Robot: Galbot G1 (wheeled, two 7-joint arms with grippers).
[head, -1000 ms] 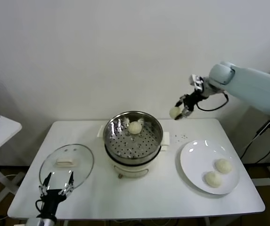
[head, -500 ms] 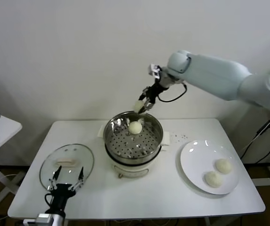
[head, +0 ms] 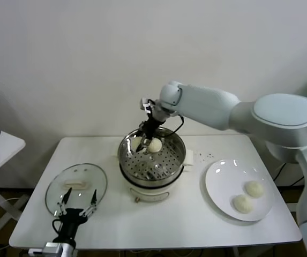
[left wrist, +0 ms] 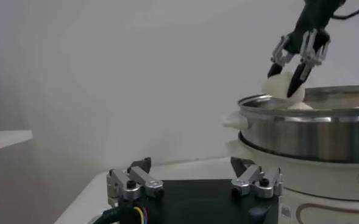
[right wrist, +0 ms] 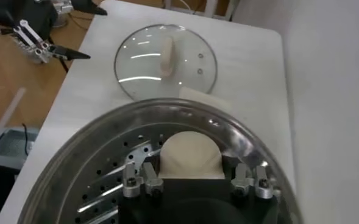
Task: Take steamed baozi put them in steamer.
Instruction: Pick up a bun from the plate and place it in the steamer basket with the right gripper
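The right gripper [head: 144, 136] has its jaws pinching a steamed baozi [right wrist: 190, 156], held low over the far-left rim of the steamer [head: 125, 160], just above the perforated tray. Right beside the jaws, another bun [head: 155, 145] already sits on the tray, nearly touching the held one. Well away to the right, two more buns [head: 248, 196] wait on the white plate [head: 217, 187]. The risk here, as I judge it, is release so close to the rim: the bun could catch the steel edge and roll out, or nudge its neighbour. The left gripper [head: 79, 202], jaws spread, idles near the glass lid [head: 57, 188].
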